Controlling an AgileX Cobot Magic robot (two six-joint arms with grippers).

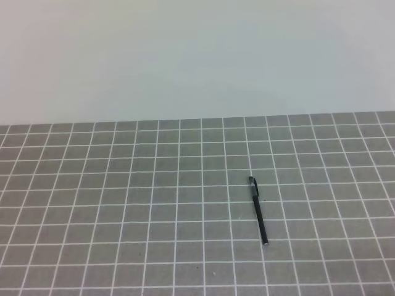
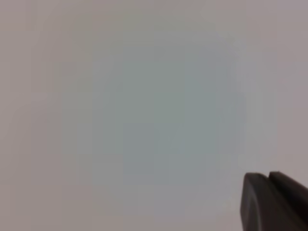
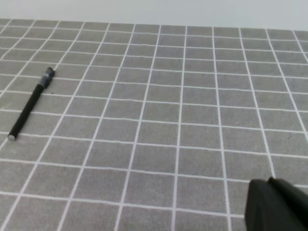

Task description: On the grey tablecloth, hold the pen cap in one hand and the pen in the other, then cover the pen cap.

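Right of centre on the grey tablecloth (image 1: 123,203): pen (image 1: 258,211), cap apparently fitted, long axis running far edge to near edge. Right gripper (image 3: 276,204) nearer, pen to its far left. Both jaws closed, empty.

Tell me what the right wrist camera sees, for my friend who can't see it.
A black pen lies alone on the grey tablecloth with white grid lines, far to the left, slanting from upper right down to lower left. A dark bit of the right gripper pokes in at the bottom right corner, well away from the pen.
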